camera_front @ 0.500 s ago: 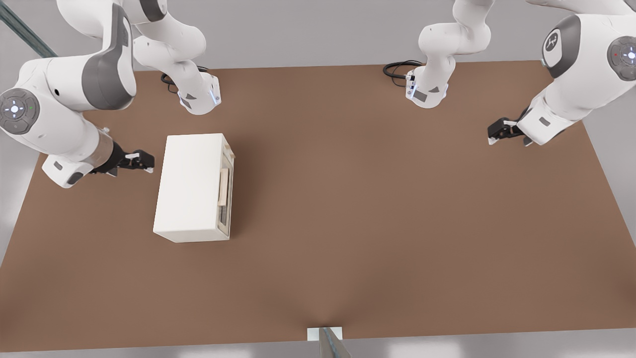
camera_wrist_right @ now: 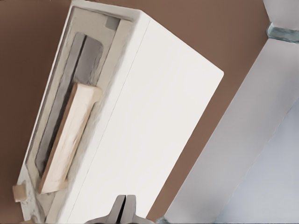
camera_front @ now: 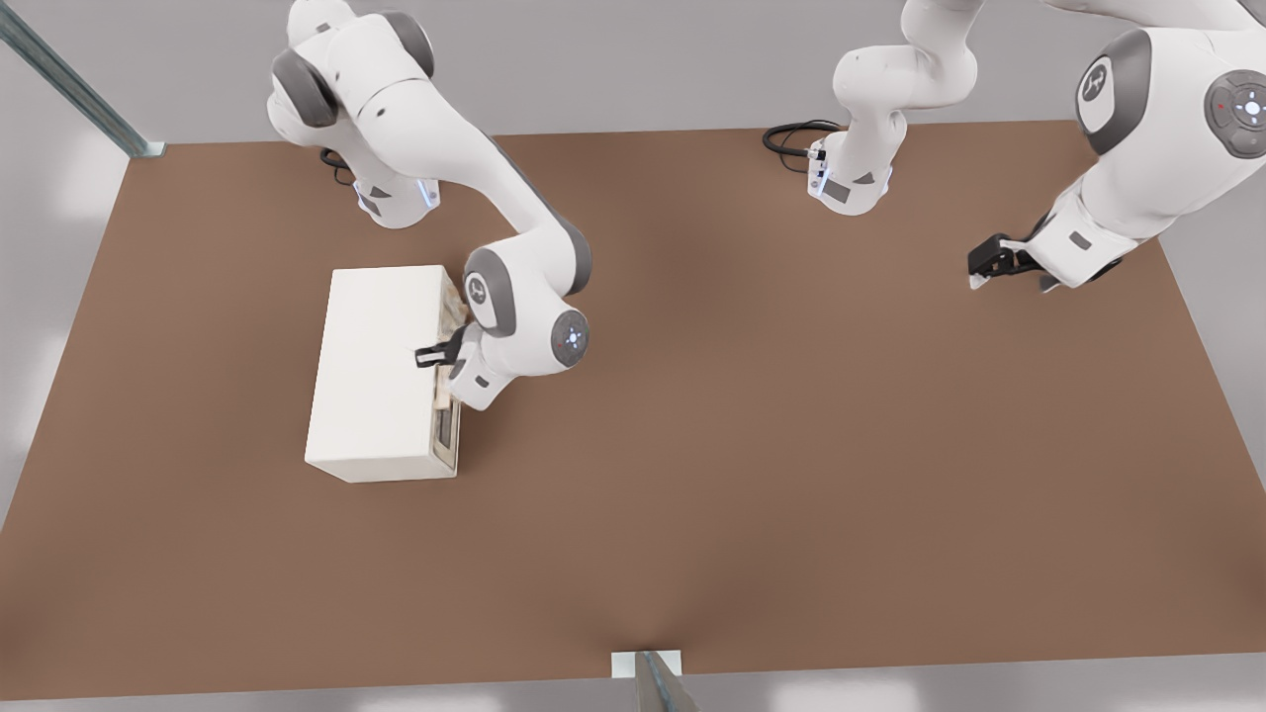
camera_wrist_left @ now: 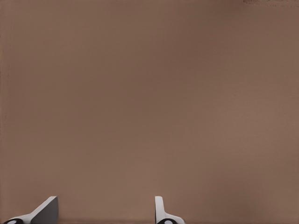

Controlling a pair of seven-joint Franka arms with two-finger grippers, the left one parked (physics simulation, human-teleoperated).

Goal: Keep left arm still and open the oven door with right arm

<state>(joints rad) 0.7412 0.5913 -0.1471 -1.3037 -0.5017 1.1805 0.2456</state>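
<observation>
The cream-white toaster oven (camera_front: 376,371) stands on the brown table toward the front view's left. Its door (camera_front: 448,427) faces the front view's right and looks shut. In the right wrist view the door (camera_wrist_right: 60,116) shows dark glass and a pale tan bar handle (camera_wrist_right: 70,137). My right arm (camera_front: 514,297) reaches down in front of the door and hides most of the handle in the front view. Its gripper (camera_front: 427,356) lies over the oven's top edge just above the handle, fingers shut together (camera_wrist_right: 124,210) on nothing.
The parked arm's gripper (camera_front: 994,259) hovers at the table's far right. A black cable (camera_front: 791,133) loops by that arm's base. A small tan knob (camera_wrist_right: 18,192) sits at one end of the door. A metal post (camera_front: 653,677) stands at the table's (camera_front: 791,445) near edge.
The right arm has swung from behind the oven, on the front view's left, over to its door side. Its gripper now rests above the top edge by the handle.
</observation>
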